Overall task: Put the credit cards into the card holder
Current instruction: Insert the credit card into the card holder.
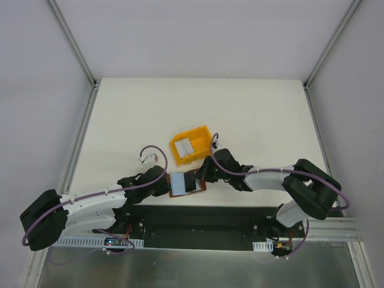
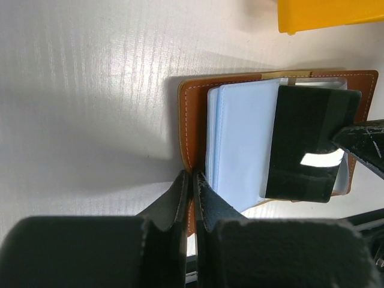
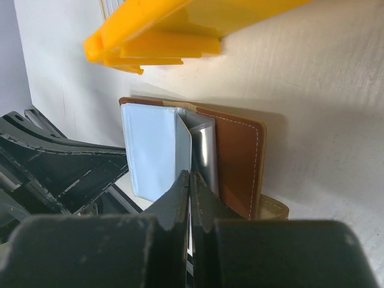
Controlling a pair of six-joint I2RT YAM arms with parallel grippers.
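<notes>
The card holder lies open near the table's front edge, brown leather with pale sleeves inside. My left gripper is shut on its brown left border. My right gripper is shut on a credit card, which looks dark and glossy in the left wrist view and stands tilted over the right half of the open holder. In the right wrist view the card is almost edge-on beside the brown cover. More credit cards lie in the yellow bin.
The yellow bin stands just behind the holder, close to my right gripper; it also shows in the right wrist view and the left wrist view. The small white piece on my left arm is its wrist camera. The black front rail is right below.
</notes>
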